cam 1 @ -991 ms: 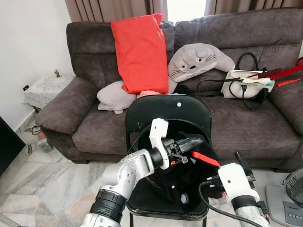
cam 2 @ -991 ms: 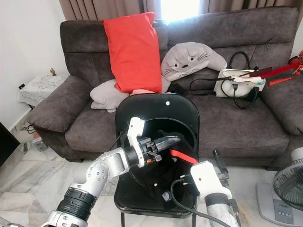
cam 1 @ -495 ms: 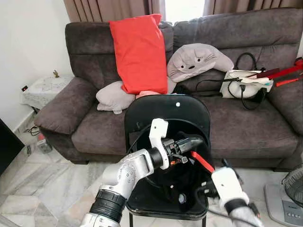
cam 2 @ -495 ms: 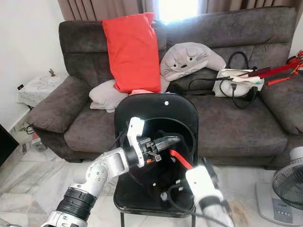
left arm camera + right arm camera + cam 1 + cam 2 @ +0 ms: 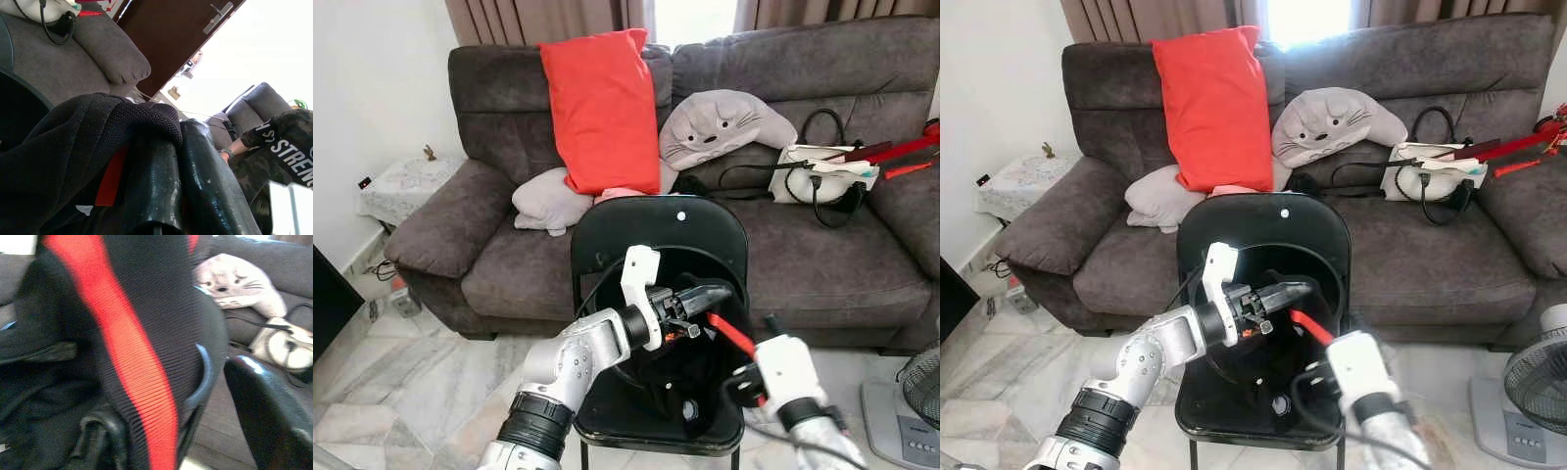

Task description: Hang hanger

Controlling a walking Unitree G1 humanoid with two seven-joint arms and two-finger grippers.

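Left gripper (image 5: 710, 295), fingers clamped on a black garment (image 5: 690, 367) with a red stripe (image 5: 732, 336), above the black chair (image 5: 658, 231) seat. Right gripper (image 5: 766, 328) near the seat's right edge; finger state cannot be told. Left wrist view adds a person's sleeve (image 5: 281, 142).

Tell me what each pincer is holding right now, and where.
Left pincer grips the black knit garment by its upper edge, above the chair. Right pincer's grip cannot be told.
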